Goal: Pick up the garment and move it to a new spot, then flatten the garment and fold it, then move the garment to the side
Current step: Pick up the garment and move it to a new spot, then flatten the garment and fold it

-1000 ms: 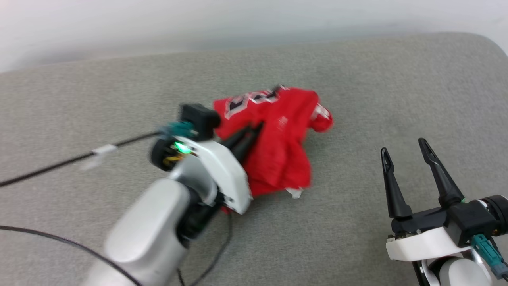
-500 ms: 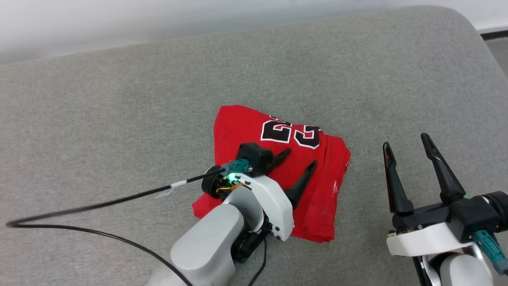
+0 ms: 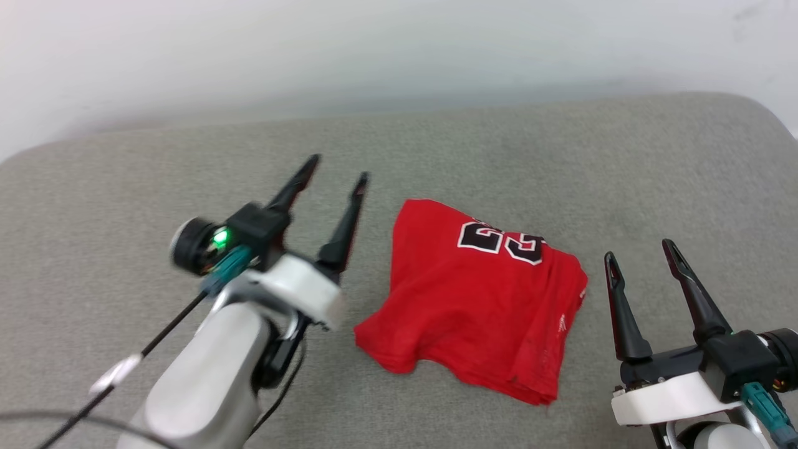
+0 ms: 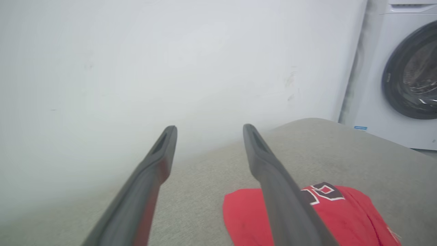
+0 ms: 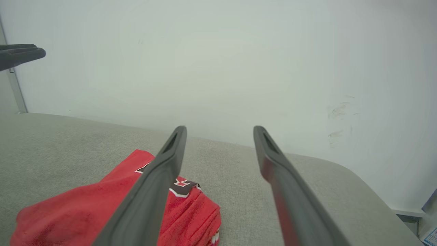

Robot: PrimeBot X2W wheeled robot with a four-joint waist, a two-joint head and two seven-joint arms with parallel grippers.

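Observation:
The garment (image 3: 480, 299) is a red jersey folded into a compact stack on the grey cushioned surface (image 3: 499, 156), black white-edged numerals facing up near its far edge. It also shows in the left wrist view (image 4: 344, 215) and the right wrist view (image 5: 78, 212). My left gripper (image 3: 336, 169) hovers open to the left of the garment, raised above the surface and holding nothing. My right gripper (image 3: 641, 249) stands open just right of the garment, empty. The left wrist view shows the left gripper (image 4: 208, 128) spread wide, and the right wrist view shows the right gripper (image 5: 220, 128) spread wide too.
A white wall (image 3: 374, 50) runs behind the grey surface. A white washing machine (image 4: 399, 75) with a dark round door stands past the surface's far right end. A black cable (image 3: 162, 333) trails from my left wrist. The left fingertips (image 5: 20, 54) show at the right wrist view's upper left.
My left gripper opened, let go of the garment and lifted away to its left. The garment now lies folded on the surface. The head camera shifted. My right gripper stayed open.

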